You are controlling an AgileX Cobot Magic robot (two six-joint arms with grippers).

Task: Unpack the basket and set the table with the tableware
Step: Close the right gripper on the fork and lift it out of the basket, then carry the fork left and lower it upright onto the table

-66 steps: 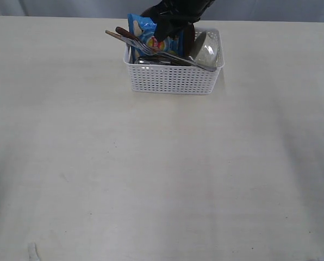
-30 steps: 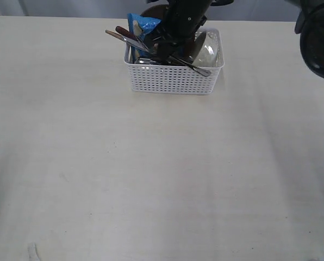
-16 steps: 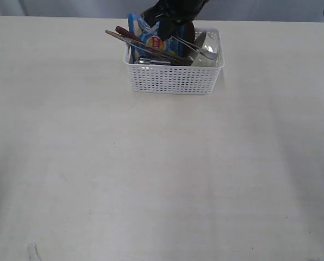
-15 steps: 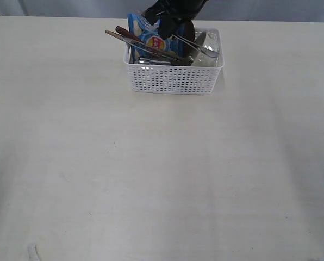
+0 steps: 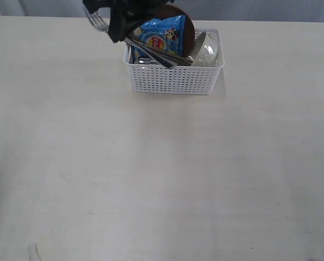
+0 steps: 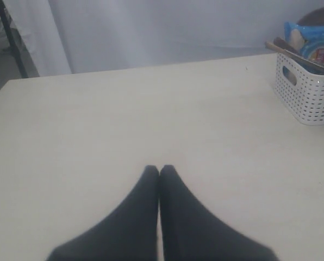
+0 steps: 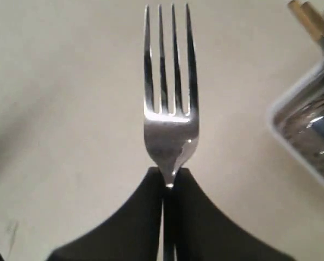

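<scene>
The right gripper is clamped on the narrow neck of a steel fork, its two black, wedge-shaped fingers pressed together around the metal. The fork is smooth and polished, with four slim tines and a rounded shoulder that catches the light. It is held in the air over the worktop, just off the left end of the basket in the exterior view, with the tines pointing away from the basket.

The basket is white plastic and rectangular, with rows of small holes in its walls and a rolled rim. It sits near the far edge of the pale, faintly grained worktop. A glossy blue snack bag stands upright inside it. A round brown plate stands on edge behind the bag. An off-white bowl is tipped on its side at the right end. Pale wooden chopsticks lean out over the rim near the fork.

The left gripper has its dark, tapered fingers closed tip to tip with nothing between them. It is well above bare worktop, well apart from the basket.
</scene>
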